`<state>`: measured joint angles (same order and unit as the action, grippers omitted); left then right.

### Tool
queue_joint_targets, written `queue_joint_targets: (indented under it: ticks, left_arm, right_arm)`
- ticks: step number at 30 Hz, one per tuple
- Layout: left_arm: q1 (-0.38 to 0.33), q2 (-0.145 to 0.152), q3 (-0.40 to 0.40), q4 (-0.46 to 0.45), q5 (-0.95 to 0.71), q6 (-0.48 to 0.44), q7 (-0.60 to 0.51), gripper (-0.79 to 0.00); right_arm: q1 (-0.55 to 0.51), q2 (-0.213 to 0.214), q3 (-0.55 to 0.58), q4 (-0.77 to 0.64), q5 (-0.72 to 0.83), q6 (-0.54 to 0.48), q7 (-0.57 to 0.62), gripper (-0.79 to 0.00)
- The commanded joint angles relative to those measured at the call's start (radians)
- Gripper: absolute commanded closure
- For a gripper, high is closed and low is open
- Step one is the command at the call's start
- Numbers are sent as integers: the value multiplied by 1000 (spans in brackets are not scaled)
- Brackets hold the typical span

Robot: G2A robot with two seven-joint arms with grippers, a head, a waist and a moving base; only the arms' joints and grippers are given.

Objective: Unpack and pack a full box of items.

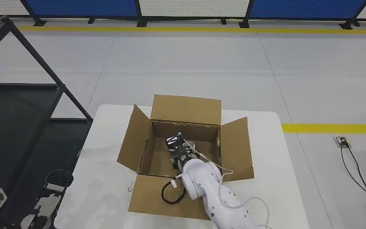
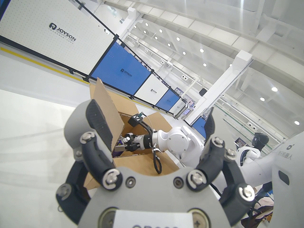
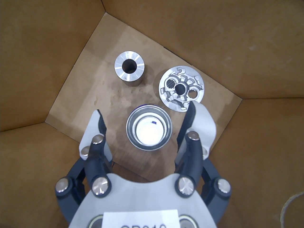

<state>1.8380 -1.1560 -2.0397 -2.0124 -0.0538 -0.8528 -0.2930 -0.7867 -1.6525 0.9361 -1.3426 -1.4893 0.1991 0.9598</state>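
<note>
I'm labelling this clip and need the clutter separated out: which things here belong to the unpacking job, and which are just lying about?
Job in hand: cardboard box; metal sleeve; slotted disc; metal cup; right gripper, open over the cup; left gripper, open outside the box.

Just about: table; black frame; yellow floor line; wall panels.

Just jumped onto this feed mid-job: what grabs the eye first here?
First comes the open brown cardboard box on the white table, with the right gripper down inside it, fingers open. Three metal parts sit on its floor: a shiny round cup framed by the fingers, a thick steel bushing with a bore, and a flat round disc with cut-outs.
</note>
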Motion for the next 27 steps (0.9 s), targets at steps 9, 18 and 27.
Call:
queue_joint_targets:
  ticks: [9,18,27]
  left_arm:
    - [0,0,0,0,0,0,0,-785]
    - [0,0,0,0,0,0,0,-785]
    - [-38,-1,6,7,1,99,32,-785]
  right_arm:
    - [-237,35,143,-425,84,-78,-85,-785]
    - [-365,57,228,-594,246,-243,-51,-785]
    - [-372,59,236,-585,267,-253,-78,-785]
